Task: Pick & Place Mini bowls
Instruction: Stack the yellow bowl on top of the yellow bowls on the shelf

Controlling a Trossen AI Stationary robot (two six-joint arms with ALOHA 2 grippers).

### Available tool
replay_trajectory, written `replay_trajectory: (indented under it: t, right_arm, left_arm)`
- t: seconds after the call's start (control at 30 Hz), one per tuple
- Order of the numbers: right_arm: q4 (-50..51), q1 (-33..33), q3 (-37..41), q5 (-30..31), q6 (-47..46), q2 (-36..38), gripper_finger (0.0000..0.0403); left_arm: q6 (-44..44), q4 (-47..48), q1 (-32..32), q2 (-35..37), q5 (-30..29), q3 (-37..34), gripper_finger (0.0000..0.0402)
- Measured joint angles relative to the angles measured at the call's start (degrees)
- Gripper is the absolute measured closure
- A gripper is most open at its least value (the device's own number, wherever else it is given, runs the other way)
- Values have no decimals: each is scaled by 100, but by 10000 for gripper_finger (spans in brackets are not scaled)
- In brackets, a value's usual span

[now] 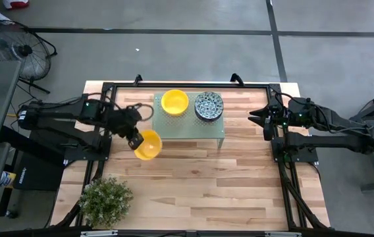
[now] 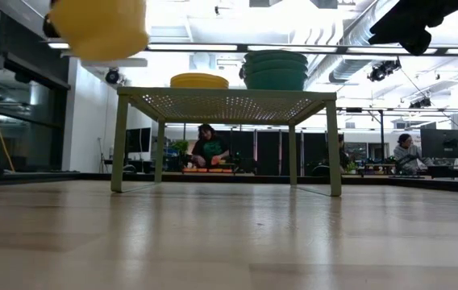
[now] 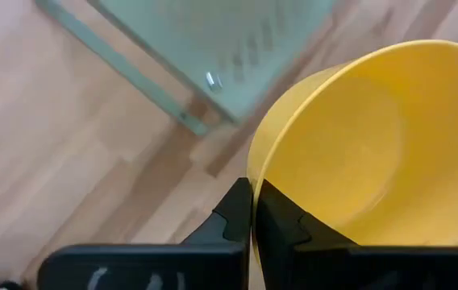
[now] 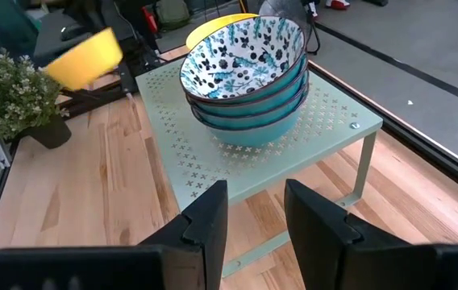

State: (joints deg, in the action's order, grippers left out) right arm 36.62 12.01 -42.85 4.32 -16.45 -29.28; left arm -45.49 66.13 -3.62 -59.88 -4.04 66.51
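**Yellow bowl lifted toward the stand, carry in progress**

Wooden worktop is seen from above with a pale green perforated stand set toward its far edge and a potted plant at the near left corner. On the stand a stack of yellow bowls is seen beside a stack of patterned bowls; the two stacks are close but apart. How many bowls each stack holds cannot be counted with certainty.

One yellow bowl is held off the stand by the left gripper, just beside the stand's near left corner. In the left wrist view the jaws are shut tight on the bowl's rim, wall pinched between them. In the low view the bowl is seen well above the wood, tilted, with nothing under it.

The right gripper is parked at the right side of the worktop, facing the stand; its jaws stand apart and nothing is held.

Step judged: transport phase of a pick, bowl on its way to the stand and not yet set down.

Next move, as judged: the bowl is to be lowered onto the yellow stack on the stand. The bowl should be levelled before release, since a rim pinch on a tilted bowl may let it roll or tip when the jaws are parted.
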Motion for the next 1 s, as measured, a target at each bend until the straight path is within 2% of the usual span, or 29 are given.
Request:
replay_trajectory:
  t: [0.33, 0.57, 0.8, 1.0]
  right_arm:
    - [0, 0, 0, 0, 0, 0, 290]
    - [0, 0, 0, 0, 0, 0, 290]
    - [2, 0, -2, -4, -1, 0, 290]
    - [63, 0, 0, -4, -2, 0, 290]
  left_arm:
    - [1028, -151, 1273, -330, -79, 841, 401]
    - [2017, -177, 2239, -942, 113, 1677, 401]
    - [2932, -206, 3135, -1839, 778, 2579, 401]
    - [3535, -104, 3547, -2673, 1257, 3208, 401]
